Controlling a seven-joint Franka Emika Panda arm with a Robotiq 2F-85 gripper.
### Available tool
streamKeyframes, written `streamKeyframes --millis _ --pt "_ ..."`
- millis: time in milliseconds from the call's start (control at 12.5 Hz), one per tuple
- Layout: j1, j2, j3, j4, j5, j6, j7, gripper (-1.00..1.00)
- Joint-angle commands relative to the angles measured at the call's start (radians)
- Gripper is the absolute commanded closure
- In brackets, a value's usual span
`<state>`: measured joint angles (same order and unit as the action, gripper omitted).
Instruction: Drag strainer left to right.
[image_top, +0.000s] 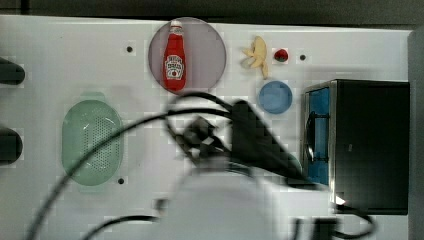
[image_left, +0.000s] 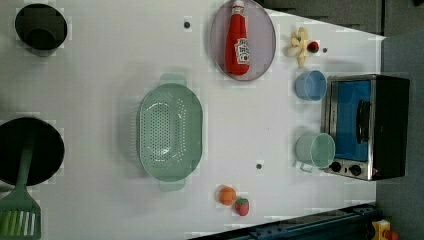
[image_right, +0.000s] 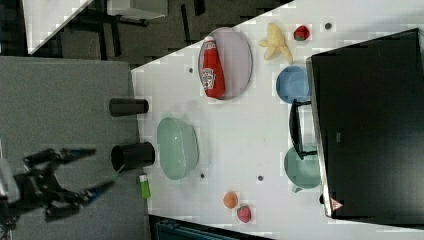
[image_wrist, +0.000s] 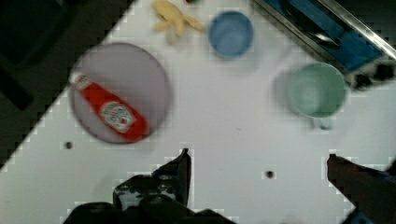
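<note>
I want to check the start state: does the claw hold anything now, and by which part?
Nothing is held. The claw is open over bare table, and the strainer lies untouched, apart from it.

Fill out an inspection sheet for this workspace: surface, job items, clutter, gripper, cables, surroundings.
Surface: white table with small dark dots, no spills seen.
Job's things: strainer sits upright, empty, apart from the other items, at the left view's middle.
Clutter: ketchup bottle lying on a grey plate; banana; blue bowl; green mug; toaster oven; orange; two strawberries; green spatula in a black pot.
Gripper: gripper open, empty, above the table, not near the strainer.
Cables: black cables run along the arm, hanging over the strainer in the top view.
Surroundings: grey floor.
</note>
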<state>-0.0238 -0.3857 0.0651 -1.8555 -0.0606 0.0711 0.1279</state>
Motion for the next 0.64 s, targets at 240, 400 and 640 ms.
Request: streamKeyframes --millis 240,400,640 --pt "0.051 0.215 0.270 -0.040 0.015 0.032 0.313 -1.00" --pt "0.052 0.290 0.356 -0.043 0.015 0.078 0.463 -1.00" --pt "0.054 0.414 0.446 -0.062 0.014 0.187 0.708 -1.00"
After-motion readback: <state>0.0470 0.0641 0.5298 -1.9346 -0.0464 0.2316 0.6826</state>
